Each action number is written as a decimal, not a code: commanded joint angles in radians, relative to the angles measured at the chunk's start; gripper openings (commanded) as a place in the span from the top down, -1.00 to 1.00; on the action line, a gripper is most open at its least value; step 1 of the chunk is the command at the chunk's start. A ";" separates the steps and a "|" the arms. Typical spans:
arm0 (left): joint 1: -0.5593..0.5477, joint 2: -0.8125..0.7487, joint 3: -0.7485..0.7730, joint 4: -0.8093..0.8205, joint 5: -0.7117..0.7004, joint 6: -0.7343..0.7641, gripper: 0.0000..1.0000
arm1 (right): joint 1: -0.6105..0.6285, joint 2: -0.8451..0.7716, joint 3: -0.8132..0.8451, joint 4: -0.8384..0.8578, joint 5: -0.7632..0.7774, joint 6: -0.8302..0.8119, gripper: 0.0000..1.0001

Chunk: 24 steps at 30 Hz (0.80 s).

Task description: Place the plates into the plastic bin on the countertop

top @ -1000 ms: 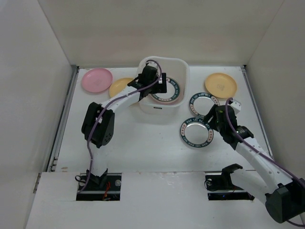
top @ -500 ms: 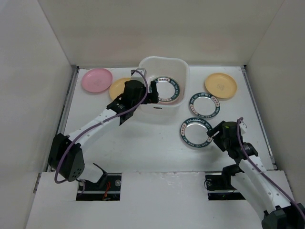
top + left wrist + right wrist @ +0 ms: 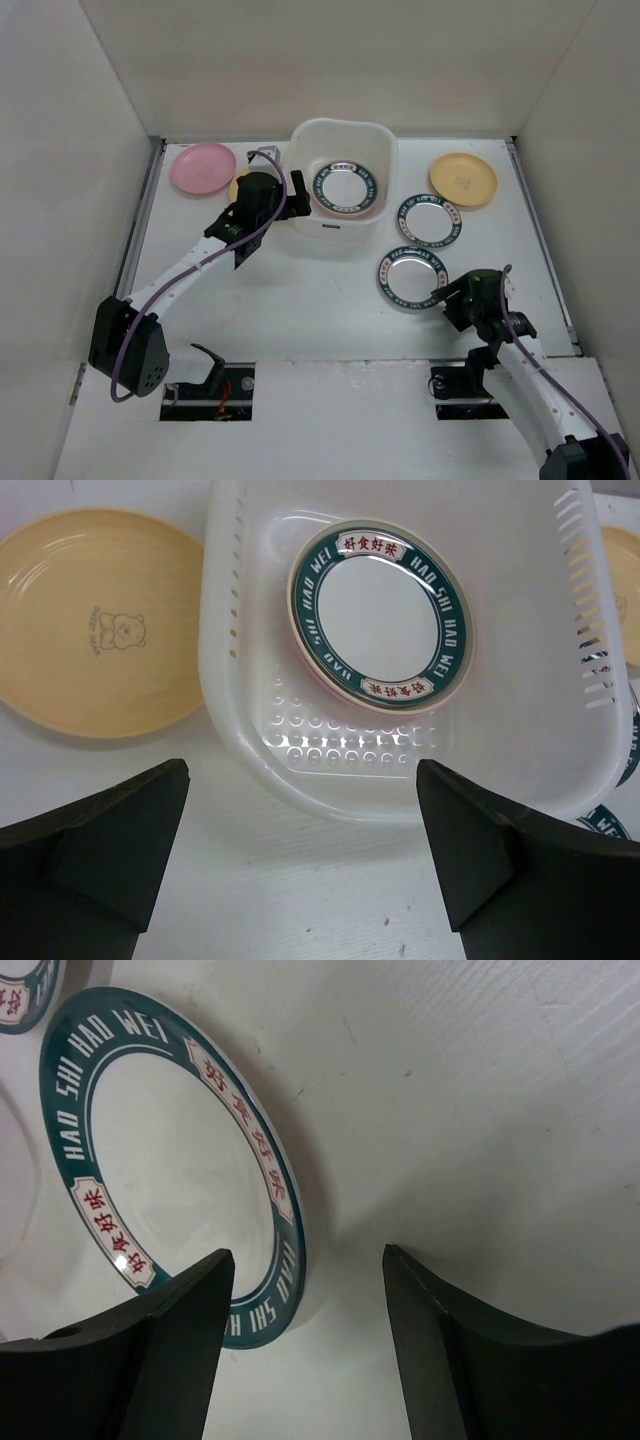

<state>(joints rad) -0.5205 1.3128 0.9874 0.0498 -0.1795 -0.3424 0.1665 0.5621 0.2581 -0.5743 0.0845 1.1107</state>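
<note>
Now the right hand point(image 3: 446, 298), partly open and empty, stands at the near right rim of the closest green-rimmed plate point(image 3: 409, 279), its edge showing between the fingers point(image 3: 150, 1360).

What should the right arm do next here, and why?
Probably ease the right end effector down and close on the near edge of the white round plate with the dark-green patterned rim: its open fingers straddle that edge, and the plate lies flat on the white countertop.
</note>
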 commanded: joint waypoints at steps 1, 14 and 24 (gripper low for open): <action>0.009 -0.020 -0.012 0.039 0.018 -0.004 -1.00 | -0.008 0.045 -0.014 0.097 -0.041 0.040 -0.33; 0.053 -0.049 -0.039 0.030 0.029 -0.007 -1.00 | 0.031 0.212 -0.040 0.300 -0.057 0.164 -0.07; 0.066 -0.064 -0.067 0.030 0.028 -0.023 -1.00 | 0.032 0.260 -0.036 0.346 -0.042 0.178 1.00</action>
<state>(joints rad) -0.4629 1.2945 0.9386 0.0551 -0.1577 -0.3523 0.1921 0.8124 0.2207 -0.2241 0.0128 1.2812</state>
